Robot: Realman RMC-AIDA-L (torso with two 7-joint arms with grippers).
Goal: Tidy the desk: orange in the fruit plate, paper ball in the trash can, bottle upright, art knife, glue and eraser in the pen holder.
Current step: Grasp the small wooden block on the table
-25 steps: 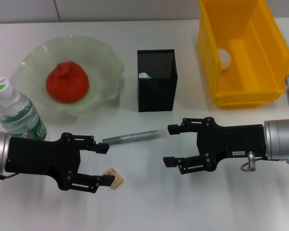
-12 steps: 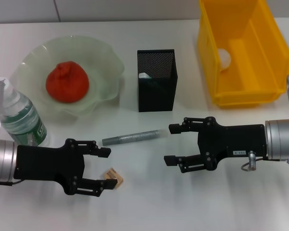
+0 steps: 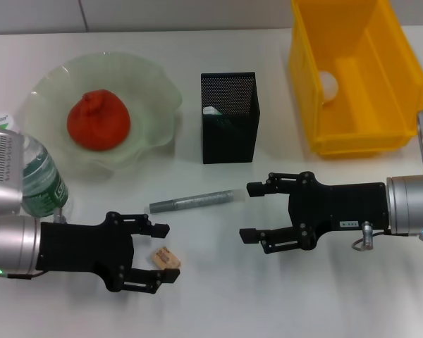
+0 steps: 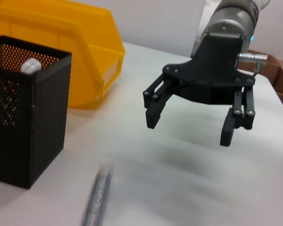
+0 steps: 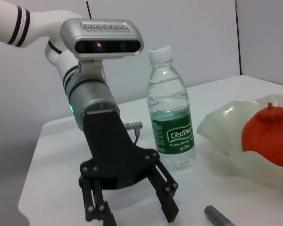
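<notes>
Tan eraser lies on the tabletop between the left gripper's spread fingers, framed for pinching, while the right gripper hovers open nearby.

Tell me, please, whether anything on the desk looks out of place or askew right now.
Two things lie loose on the table: a grey pen-like stick, lying aslant in front of the pen holder, and the eraser between the open left tool's fingers. The bottle stands upright.
</notes>
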